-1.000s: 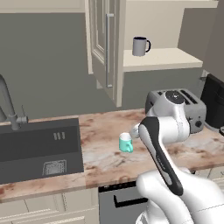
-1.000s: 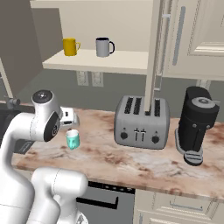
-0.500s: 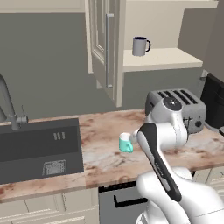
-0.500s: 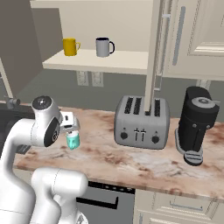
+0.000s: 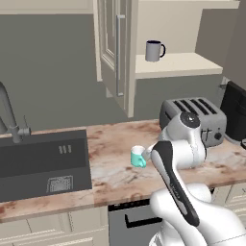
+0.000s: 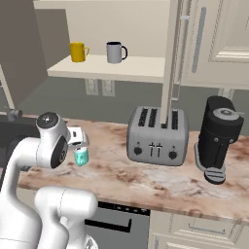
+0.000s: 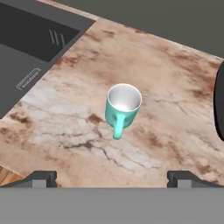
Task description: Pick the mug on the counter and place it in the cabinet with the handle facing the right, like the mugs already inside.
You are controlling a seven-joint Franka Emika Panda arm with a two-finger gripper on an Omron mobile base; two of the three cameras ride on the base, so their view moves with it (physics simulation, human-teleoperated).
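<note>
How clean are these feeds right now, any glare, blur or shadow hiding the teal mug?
Hand view: the mug is sharp, evenly lit, with a soft shadow inside its white bowl and no glare; the counter veining reads clearly. Left base view: flat lighting, but the arm overlaps the mug's right side. Right base view: slightly soft, and the hand partly covers the mug.

The teal mug (image 7: pixel 123 108) stood upright on the marbled worktop (image 7: pixel 175 87), its white inside open to the camera. Its loop handle (image 7: pixel 118 127) pointed toward the bottom of the picture, toward the hand (image 7: pixel 112 178). The hand's two dark fingertips (image 7: pixel 41 178) showed at the lower edge, set far apart, with the mug above the gap between them and clear of both. The dark sink (image 7: pixel 30 43) took the upper left corner, its edge running slantwise beside the stone. A dark rounded object (image 7: pixel 219 105) cut in at the right edge; what it was could not be told.
</note>
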